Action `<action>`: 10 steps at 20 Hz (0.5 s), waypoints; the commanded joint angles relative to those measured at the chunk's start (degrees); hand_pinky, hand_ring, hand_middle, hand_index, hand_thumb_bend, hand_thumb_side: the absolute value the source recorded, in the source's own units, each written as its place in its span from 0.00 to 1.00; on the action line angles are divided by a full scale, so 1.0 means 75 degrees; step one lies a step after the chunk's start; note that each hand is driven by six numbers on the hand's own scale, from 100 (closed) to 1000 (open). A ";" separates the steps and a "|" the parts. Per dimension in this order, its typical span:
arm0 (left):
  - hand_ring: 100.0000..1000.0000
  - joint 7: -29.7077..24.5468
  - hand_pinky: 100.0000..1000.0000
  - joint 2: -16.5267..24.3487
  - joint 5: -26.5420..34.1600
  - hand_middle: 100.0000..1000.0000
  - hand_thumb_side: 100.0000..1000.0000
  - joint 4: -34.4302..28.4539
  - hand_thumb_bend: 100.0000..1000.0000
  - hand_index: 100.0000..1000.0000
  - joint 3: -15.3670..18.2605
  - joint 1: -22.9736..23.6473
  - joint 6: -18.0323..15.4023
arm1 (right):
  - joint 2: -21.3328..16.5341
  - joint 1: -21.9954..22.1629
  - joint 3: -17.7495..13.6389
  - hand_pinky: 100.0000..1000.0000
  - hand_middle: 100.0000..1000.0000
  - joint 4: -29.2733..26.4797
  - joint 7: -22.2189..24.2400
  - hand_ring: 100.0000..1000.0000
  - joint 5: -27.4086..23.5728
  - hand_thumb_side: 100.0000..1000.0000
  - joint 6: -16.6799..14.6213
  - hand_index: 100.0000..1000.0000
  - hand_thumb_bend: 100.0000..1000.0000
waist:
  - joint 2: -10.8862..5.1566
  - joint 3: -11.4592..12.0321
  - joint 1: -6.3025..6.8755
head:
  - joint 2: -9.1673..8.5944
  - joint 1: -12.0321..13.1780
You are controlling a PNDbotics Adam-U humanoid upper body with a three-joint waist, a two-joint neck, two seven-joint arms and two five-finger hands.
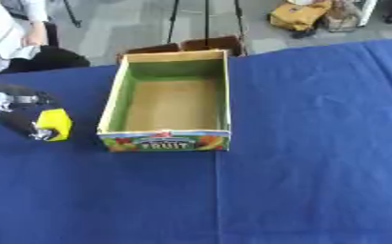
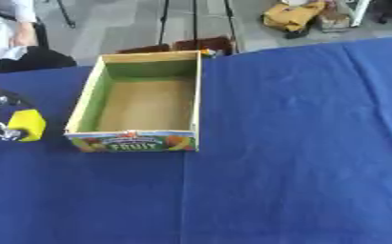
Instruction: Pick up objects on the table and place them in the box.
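Yellow block [image 1: 55, 124]: at open left hand [image 1: 19, 116], beside box [image 1: 119, 95].
Fingers: open at block, partly hidden.
Bench [image 1: 315, 167]: blue cloth.

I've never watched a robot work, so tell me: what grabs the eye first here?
An open cardboard box, green inside with "FRUIT" printed on its front, sits empty on the blue tablecloth. Just left of it, the robot's black left hand is open at a bright yellow block.
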 commanded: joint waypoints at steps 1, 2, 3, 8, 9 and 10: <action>1.00 0.0046 0.88 0.0165 0.0001 1.00 0.53 0.0062 0.28 1.00 0.0173 -0.0185 0.0095 | -0.0251 -0.0114 -0.0020 0.67 0.58 -0.0140 0.0023 0.66 -0.0061 1.00 -0.0007 0.75 0.00 | -0.0013 -0.0016 0.0090 | -0.0147 0.0069; 1.00 0.0056 0.88 0.0159 -0.0013 1.00 0.53 0.0097 0.27 1.00 0.0195 -0.0187 0.0119 | -0.0257 -0.0120 -0.0017 0.67 0.58 -0.0140 0.0025 0.66 -0.0066 1.00 -0.0010 0.75 0.00 | 0.0004 -0.0029 0.0098 | -0.0167 0.0091; 1.00 0.0076 0.88 0.0153 -0.0021 1.00 0.53 0.0125 0.26 1.00 0.0217 -0.0191 0.0138 | -0.0259 -0.0124 -0.0015 0.67 0.58 -0.0140 0.0029 0.66 -0.0071 1.00 -0.0012 0.75 0.00 | 0.0019 -0.0041 0.0102 | -0.0189 0.0111; 1.00 0.0169 0.88 0.0152 0.0013 1.00 0.52 0.0179 0.21 1.00 0.0261 -0.0205 0.0151 | -0.0269 -0.0137 -0.0026 0.67 0.58 -0.0140 0.0026 0.66 -0.0094 1.00 -0.0001 0.74 0.00 | 0.0107 -0.0082 0.0114 | -0.0281 0.0166; 1.00 0.0170 0.87 0.0153 0.0020 1.00 0.51 0.0178 0.20 1.00 0.0257 -0.0206 0.0151 | -0.0270 -0.0137 -0.0028 0.67 0.58 -0.0140 0.0027 0.66 -0.0097 1.00 0.0003 0.74 0.00 | 0.0121 -0.0084 0.0115 | -0.0290 0.0168; 1.00 0.0157 0.86 0.0153 0.0024 1.00 0.51 0.0176 0.19 1.00 0.0248 -0.0206 0.0150 | -0.0273 -0.0135 -0.0032 0.67 0.58 -0.0140 0.0026 0.66 -0.0100 1.00 0.0006 0.74 0.00 | 0.0132 -0.0082 0.0116 | -0.0287 0.0169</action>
